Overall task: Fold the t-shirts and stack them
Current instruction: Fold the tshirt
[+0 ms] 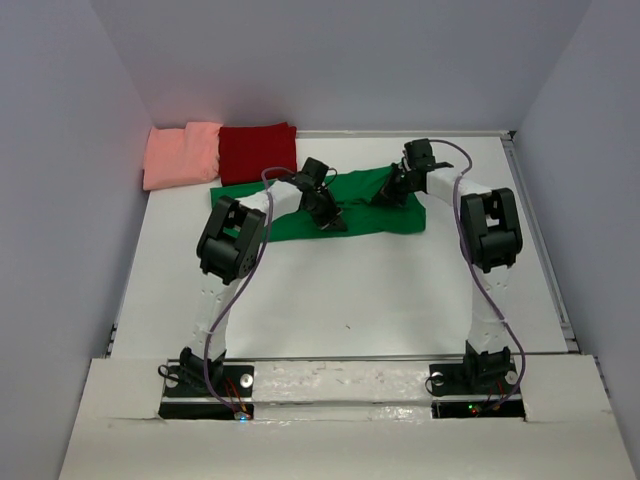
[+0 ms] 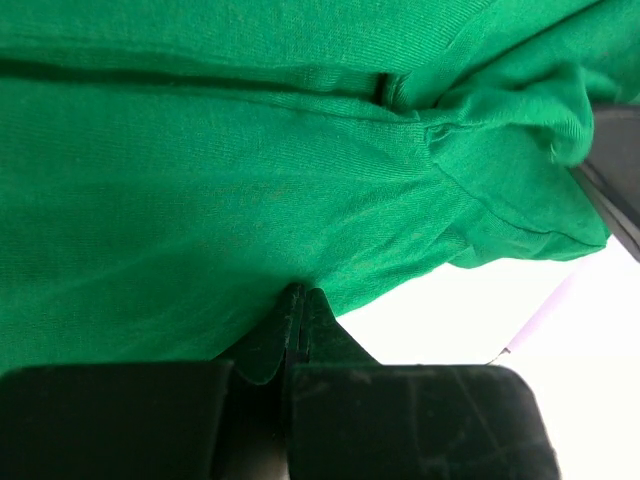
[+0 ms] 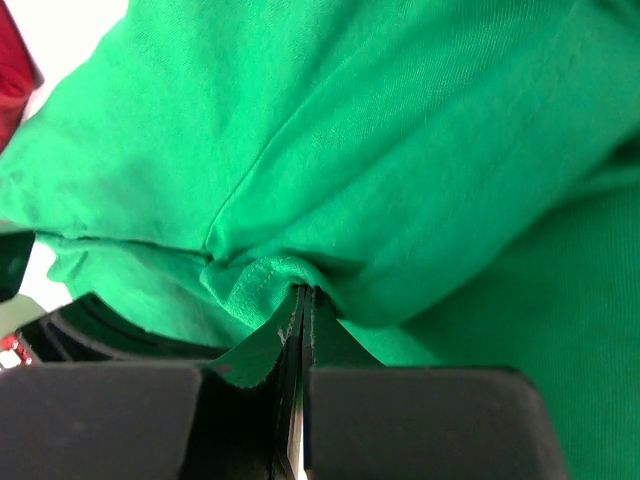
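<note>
The bright green t-shirt [image 1: 405, 215] lies in a folded band across the far half of the table [image 1: 350, 295]. My left gripper [image 1: 331, 216] is at its near edge left of centre, jaws shut on a pinch of green fabric [image 2: 250, 180] at the tips [image 2: 300, 296]. At the shirt's right part my right gripper [image 1: 388, 193] is shut on a bunched, stitched hem [image 3: 250, 285] of the green cloth [image 3: 400, 150]. A salmon-pink t-shirt [image 1: 182, 153] and a dark red t-shirt [image 1: 258, 150] lie folded side by side at the far left corner.
Grey walls close in the table on the left, back and right. A raised rail [image 1: 545, 240] runs along the right edge. The dark red shirt's edge [image 3: 12, 80] shows at the upper left of the right wrist view.
</note>
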Action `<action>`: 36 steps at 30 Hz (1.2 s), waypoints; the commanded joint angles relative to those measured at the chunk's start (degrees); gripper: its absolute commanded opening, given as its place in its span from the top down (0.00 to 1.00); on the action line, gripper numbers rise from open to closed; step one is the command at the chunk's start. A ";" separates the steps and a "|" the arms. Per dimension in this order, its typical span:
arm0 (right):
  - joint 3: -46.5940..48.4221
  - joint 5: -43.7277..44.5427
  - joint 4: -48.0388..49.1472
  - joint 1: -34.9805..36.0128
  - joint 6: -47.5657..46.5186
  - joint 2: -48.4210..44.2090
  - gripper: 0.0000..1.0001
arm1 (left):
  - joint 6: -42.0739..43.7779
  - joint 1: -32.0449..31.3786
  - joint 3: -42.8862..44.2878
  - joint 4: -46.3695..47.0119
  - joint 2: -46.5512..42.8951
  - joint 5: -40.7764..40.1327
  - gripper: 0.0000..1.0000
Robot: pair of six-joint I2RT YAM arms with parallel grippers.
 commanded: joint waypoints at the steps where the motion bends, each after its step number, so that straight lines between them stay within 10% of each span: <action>1: 4.17 -0.19 1.94 -0.01 0.99 2.28 1.00 | 2.29 -0.17 -2.87 -7.14 -0.49 -2.79 1.00; 17: 32.30 -8.08 8.84 -0.01 6.70 19.60 1.00 | 1.94 -2.71 -9.99 -6.88 -5.94 -3.31 1.00; 26: 30.75 -10.47 9.87 -1.68 1.18 11.37 1.00 | 1.93 -3.33 -8.59 -7.67 -6.04 -4.11 1.00; 28: 26.18 -11.78 9.67 -2.38 -0.41 7.67 0.84 | 2.29 -3.42 -6.92 -8.19 -5.16 -3.93 1.00; 30: 19.58 -13.28 8.19 -2.92 -1.64 1.78 0.45 | 2.64 -3.33 -5.43 -8.46 -4.72 -3.58 1.00; 36: 5.61 -12.06 -1.21 -2.92 -11.82 -9.66 0.30 | 5.71 -3.42 -0.07 -12.67 -2.34 -5.42 1.00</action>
